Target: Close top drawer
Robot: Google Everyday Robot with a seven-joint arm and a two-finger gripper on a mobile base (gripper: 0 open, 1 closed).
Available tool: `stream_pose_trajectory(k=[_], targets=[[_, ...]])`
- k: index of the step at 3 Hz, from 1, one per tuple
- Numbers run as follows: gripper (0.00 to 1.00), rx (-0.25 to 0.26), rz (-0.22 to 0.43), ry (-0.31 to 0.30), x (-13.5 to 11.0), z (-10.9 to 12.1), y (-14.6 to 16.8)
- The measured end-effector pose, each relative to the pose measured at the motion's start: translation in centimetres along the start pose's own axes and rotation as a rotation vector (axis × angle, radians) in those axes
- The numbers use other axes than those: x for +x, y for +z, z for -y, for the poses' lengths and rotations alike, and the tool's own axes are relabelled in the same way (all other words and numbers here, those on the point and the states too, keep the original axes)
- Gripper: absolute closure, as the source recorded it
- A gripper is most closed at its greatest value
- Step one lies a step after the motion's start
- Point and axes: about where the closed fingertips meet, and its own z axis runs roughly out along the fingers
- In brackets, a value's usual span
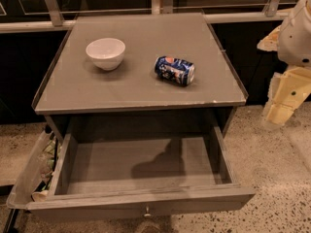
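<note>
The top drawer stood pulled well out from under the counter, its inside bare. Its small round knob sat at the middle of the front face, the part nearest me. The gripper hung off to the right of the drawer, above the speckled floor and clear of the drawer's side wall, touching nothing. It was wide open. Nothing of the closing looked done.

What worried me was the way in. The gripper was beside the drawer, not before its front, so a push begun from there would likely catch the right corner and skew the box in its runners (a jam would be my guess). A white bowl and a blue can lying on its side sat on the counter behind the drawer, and a hard shove could jolt the can into rolling. Just left of the drawer a clear plastic bin of packets leaned close, and a wide sweep round the front might clip it.
</note>
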Motion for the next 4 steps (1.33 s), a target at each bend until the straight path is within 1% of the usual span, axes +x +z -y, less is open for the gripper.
stream_pose_trajectory(k=[1, 2, 3, 4], targets=[[0.00, 0.000, 0.000, 0.000, 0.0, 0.0, 0.0], [0.00, 0.022, 0.004, -0.013, -0.1, -0.3, -0.1], [0.00, 0.052, 0.029, -0.036, -0.2, -2.1, 0.3], [0.00, 0.064, 0.064, -0.037, 0.4, -4.5, 2.0]])
